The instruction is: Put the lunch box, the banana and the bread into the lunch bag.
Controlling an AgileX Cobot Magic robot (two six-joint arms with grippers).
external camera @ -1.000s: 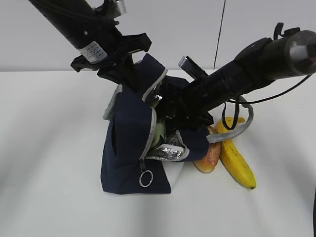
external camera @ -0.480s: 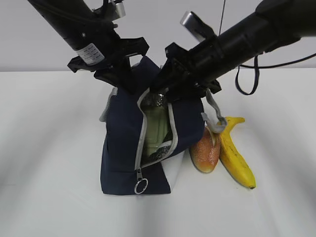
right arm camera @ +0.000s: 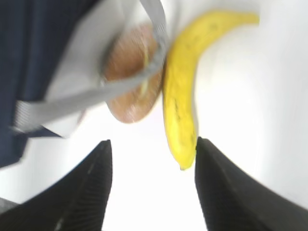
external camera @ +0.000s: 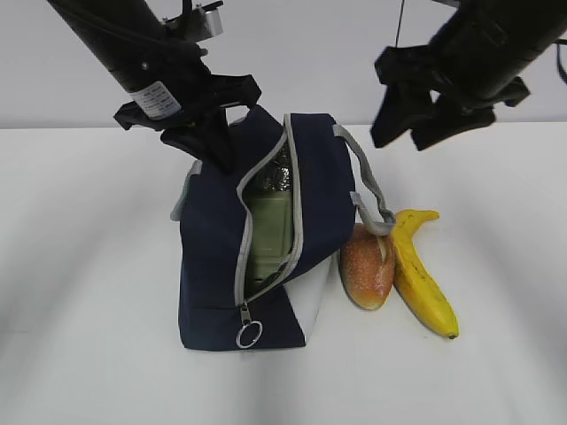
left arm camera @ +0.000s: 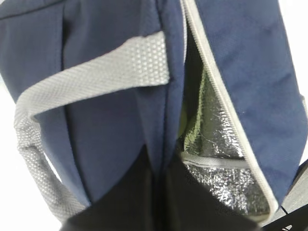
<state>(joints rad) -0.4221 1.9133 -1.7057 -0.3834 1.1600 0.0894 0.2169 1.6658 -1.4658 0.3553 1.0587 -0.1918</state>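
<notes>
The navy lunch bag [external camera: 217, 257] stands on the white table with its zipper open. The pale green lunch box [external camera: 267, 232] sits inside it, against the foil lining [left arm camera: 211, 134]. My left gripper [external camera: 213, 146] is shut on the bag's upper left rim [left arm camera: 161, 125] and holds it up. The bread [external camera: 367, 268] lies on the table right of the bag, and the banana [external camera: 423, 274] lies right of the bread. My right gripper [external camera: 412, 119] is open and empty, high above the bread and banana; its view shows the banana [right arm camera: 180, 86] and bread [right arm camera: 130, 77] below.
A grey handle [external camera: 365, 190] hangs from the bag's right side over the bread [right arm camera: 86, 98]. A zipper ring pull [external camera: 249, 336] hangs at the bag's front bottom. A grey wall stands behind the table.
My right gripper has come out of the bag's opening and risen up and to the right, empty. The lunch box stays inside. The bag's right flap has straightened.
</notes>
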